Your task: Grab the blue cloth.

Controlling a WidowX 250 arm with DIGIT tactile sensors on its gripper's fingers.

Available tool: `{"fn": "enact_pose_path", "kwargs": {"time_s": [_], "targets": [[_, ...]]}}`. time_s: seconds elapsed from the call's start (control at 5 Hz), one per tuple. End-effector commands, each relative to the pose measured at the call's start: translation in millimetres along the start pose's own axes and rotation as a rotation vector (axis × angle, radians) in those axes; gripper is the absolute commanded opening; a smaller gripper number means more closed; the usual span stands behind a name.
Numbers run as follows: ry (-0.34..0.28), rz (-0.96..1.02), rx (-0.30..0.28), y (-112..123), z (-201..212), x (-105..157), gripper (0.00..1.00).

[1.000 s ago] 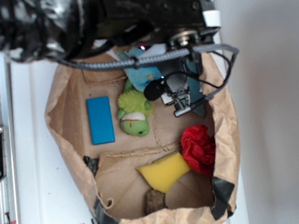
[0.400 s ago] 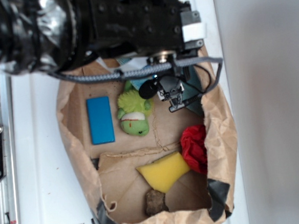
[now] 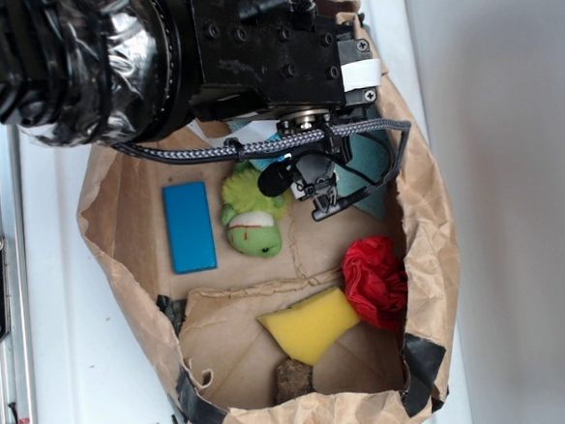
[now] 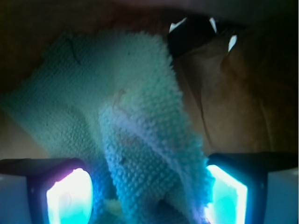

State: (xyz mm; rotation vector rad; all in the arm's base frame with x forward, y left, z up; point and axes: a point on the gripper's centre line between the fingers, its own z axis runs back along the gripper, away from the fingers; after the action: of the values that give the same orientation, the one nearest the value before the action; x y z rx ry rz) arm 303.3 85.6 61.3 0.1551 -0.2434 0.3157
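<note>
We see the arm reaching in from the upper left, its black wrist block hanging over the far end of the brown paper bag. In the wrist view the gripper has its 2 fingers spread, 1 at each lower corner, with a fold of the blue cloth lying between them. We cannot tell whether the pads touch the terry yet.

The cloth sits at the top end of the bag floor, mostly hidden under the wrist in the exterior view, where only a teal edge shows to the right of the camera mount.

Compared with 0.4 s ago, the wrist block sits a little lower in the exterior view and covers more of the cloth, and the bag's left wall has spread outward again.

Around it we count 5 other things on the bag floor: a green plush toy just beside the cloth, a blue rectangular block to the left, a red crumpled item by the right wall, a yellow sponge, and a small brown lump nearest the opening. A braided cable crosses in front of the cloth.
</note>
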Motion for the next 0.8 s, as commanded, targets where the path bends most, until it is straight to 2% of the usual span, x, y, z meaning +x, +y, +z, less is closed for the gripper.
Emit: {"fn": "enact_pose_path", "kwargs": {"time_s": [0.0, 0.6], "targets": [[-0.038, -0.001, 0.0, -0.1, 12.8, 3.4, 0.0], [-0.045, 0.025, 0.013, 0.9, 17.5, 4.8, 0.0]]}}
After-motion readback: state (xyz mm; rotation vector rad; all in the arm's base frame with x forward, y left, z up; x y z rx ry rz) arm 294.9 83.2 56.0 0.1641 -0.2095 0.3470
